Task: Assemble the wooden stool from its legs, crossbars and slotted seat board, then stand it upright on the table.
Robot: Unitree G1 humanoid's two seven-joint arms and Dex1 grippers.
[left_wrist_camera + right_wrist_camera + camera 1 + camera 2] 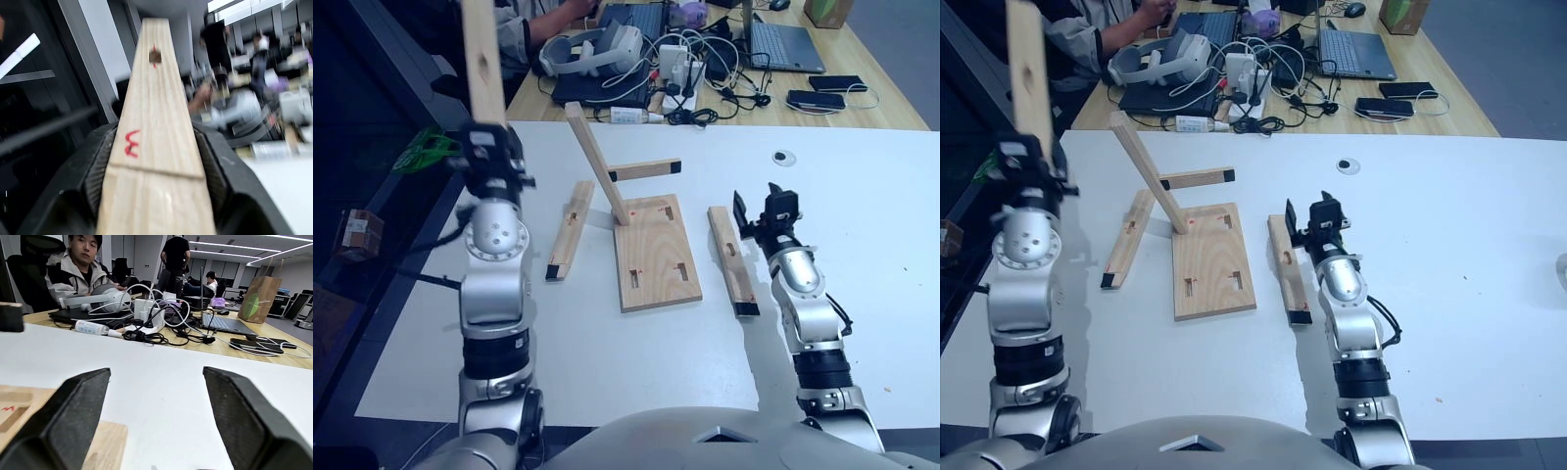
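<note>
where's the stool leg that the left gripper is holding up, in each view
left eye view: the wooden leg is at the top left, running off the top edge.
right eye view: top left too.
left wrist view: runs up the middle, with a red mark on its face.
landmark: the left gripper, clamped on its near end.

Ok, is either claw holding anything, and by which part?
The left claw holds a wooden leg by its near end; the right claw is open and empty.
</note>
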